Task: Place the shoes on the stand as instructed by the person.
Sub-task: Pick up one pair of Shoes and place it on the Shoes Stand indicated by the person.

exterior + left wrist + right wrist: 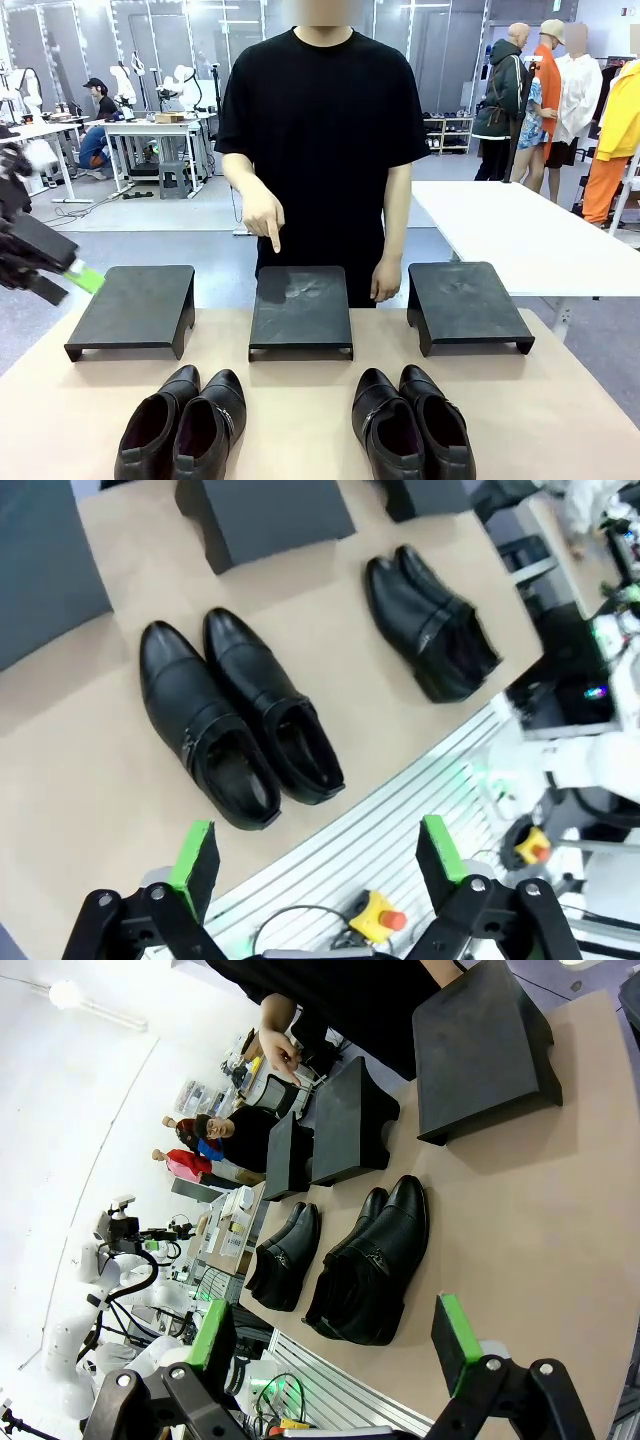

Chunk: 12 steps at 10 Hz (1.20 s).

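Observation:
Two pairs of glossy black shoes sit at the table's near edge, the left pair (185,425) and the right pair (412,420). Behind them three black stands line up: left (130,305), middle (300,305), right (465,300). The person (320,130) stands at the far side, and one hand (265,215) points a finger down at the middle stand. My left gripper (70,275) hovers at the left edge, off the table. In its wrist view it (318,865) is open, off to the left of the left pair (235,720). My right gripper (335,1345) is open and empty, with the right pair (370,1260) ahead of it.
A white table (520,230) stands behind at the right. The table's metal front rail (400,810) and a yellow button box (375,915) lie below the left gripper. Other people stand far off in the room.

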Tool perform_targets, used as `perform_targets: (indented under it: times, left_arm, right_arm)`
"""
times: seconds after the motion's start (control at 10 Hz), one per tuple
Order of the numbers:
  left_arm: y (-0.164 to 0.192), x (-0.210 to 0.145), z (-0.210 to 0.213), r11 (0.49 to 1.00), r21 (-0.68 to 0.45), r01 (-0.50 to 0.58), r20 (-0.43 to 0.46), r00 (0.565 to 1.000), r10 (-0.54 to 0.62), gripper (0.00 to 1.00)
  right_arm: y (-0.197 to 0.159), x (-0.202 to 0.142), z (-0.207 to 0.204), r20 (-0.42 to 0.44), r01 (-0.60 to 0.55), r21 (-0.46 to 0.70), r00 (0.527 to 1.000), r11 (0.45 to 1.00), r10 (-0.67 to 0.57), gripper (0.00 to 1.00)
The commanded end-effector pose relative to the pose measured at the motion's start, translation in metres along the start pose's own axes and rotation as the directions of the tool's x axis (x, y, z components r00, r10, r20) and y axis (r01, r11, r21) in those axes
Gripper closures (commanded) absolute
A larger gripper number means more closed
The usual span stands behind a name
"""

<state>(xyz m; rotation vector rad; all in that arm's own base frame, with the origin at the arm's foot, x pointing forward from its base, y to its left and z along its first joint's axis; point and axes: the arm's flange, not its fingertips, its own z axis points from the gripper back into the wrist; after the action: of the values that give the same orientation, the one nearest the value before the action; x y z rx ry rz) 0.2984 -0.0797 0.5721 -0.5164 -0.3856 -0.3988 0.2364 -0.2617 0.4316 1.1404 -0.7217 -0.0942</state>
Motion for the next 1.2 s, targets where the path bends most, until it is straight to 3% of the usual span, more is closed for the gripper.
perform_targets:
  times: [0.0,0.2,0.5,1.1]
  left_arm:
    - [-0.008,0.012,-0.032,0.995,0.095,0.011,-0.096,0.995,-0.002,0.0]
    - [-0.024,0.001,-0.071,0.981,0.191,-0.025,-0.185,0.981,0.061,0.0]
    - [-0.036,-0.022,-0.114,0.957,0.272,-0.103,-0.215,0.963,0.165,0.0]
    - [-0.039,-0.046,-0.178,0.92,0.369,-0.13,-0.243,0.942,0.23,0.0]
  right_arm:
    - [0.001,0.0,0.001,0.005,-0.004,0.008,1.0,1.0,0.004,0.0]
    - [0.001,0.0,0.001,0.005,-0.004,0.008,1.0,1.0,0.004,0.0]
    - [0.001,0.0,0.001,0.005,-0.004,0.008,1.0,1.0,0.004,0.0]
    - [0.001,0.0,0.001,0.005,-0.004,0.008,1.0,1.0,0.004,0.0]
